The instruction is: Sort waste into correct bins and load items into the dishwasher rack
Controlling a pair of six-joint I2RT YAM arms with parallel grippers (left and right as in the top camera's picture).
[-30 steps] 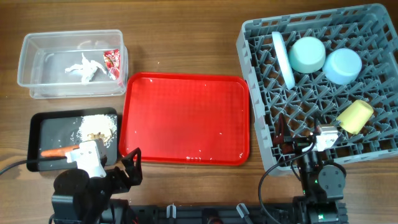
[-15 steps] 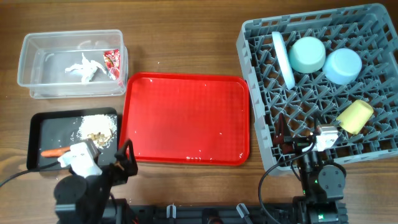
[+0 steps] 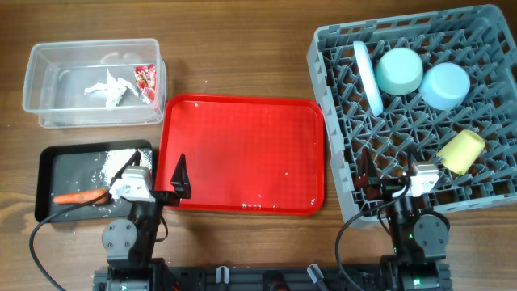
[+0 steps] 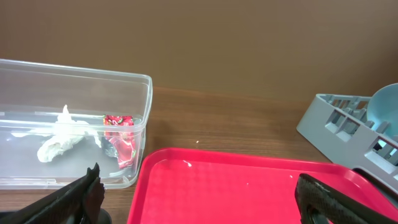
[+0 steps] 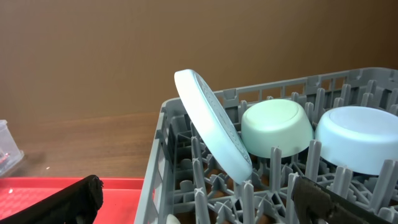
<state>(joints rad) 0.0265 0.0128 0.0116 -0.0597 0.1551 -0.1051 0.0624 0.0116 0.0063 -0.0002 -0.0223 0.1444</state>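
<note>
Tub [image 3: 93, 44]: napkin [image 3: 109, 87], wrapper [image 3: 146, 81]
Black tray [image 3: 56, 166]: carrot [image 3: 81, 196], crumbs [image 3: 103, 159]
Rack [image 3: 323, 48]: plate [image 3: 367, 77] (tilted), mint bowl [image 3: 400, 70], blue bowl [image 3: 445, 85], cup [image 3: 461, 151]
Left pincer [image 4: 198, 186], right pincer [image 5: 196, 186]: gaping

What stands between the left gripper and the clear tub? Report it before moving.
Nothing visible stands in the way. The left gripper, open, hangs by the red tray's near-left corner. The clear tub lies ahead and to its left, with only bare table and a corner of the low black tray between.

Overhead straight down; wrist cams low, fwd; shared: rack [image 4: 336, 119].
</note>
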